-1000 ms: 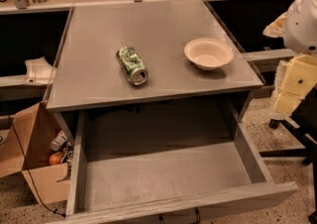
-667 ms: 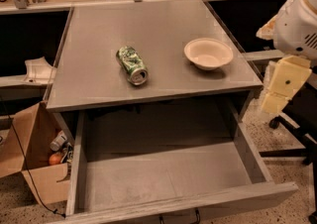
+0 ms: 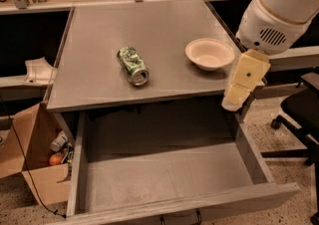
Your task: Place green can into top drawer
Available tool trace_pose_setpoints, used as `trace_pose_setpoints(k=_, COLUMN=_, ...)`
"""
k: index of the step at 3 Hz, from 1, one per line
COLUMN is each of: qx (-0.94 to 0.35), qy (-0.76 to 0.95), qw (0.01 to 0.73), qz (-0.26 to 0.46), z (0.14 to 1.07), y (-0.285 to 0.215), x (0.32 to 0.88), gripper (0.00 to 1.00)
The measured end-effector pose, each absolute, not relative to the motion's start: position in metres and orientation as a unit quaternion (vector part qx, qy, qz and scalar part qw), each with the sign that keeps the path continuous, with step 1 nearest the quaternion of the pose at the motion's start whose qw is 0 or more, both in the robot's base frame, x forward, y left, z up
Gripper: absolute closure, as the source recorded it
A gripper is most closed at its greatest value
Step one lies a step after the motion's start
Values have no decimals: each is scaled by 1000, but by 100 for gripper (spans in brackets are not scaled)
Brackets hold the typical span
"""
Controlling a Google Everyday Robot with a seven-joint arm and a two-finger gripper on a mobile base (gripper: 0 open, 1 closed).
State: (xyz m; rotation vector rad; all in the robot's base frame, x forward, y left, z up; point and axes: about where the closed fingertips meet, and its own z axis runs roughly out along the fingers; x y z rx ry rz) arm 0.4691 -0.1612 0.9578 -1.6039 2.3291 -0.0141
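The green can (image 3: 133, 64) lies on its side near the middle of the grey desk top (image 3: 99, 30), its open end facing the front. The top drawer (image 3: 164, 174) is pulled out below the desk's front edge, and its flat grey bottom is bare. My arm comes in from the upper right. My gripper (image 3: 239, 92), a cream-coloured piece, hangs over the desk's right front corner, above the drawer's right wall. It is well to the right of the can and holds nothing that I can see.
A cream bowl (image 3: 210, 54) stands on the desk to the right of the can, close to my arm. A cardboard box (image 3: 35, 164) with small items sits on the floor at the left. A black office chair (image 3: 299, 114) stands at the right.
My arm has swung left and further into view, from the right edge to over the desk's right front corner. The can, bowl and drawer have not moved.
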Motion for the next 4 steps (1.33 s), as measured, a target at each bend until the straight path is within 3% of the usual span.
trace_pose_setpoints(k=4, qx=-495, qy=853, qw=163, qz=15, z=932, y=-138, x=511, gripper=0)
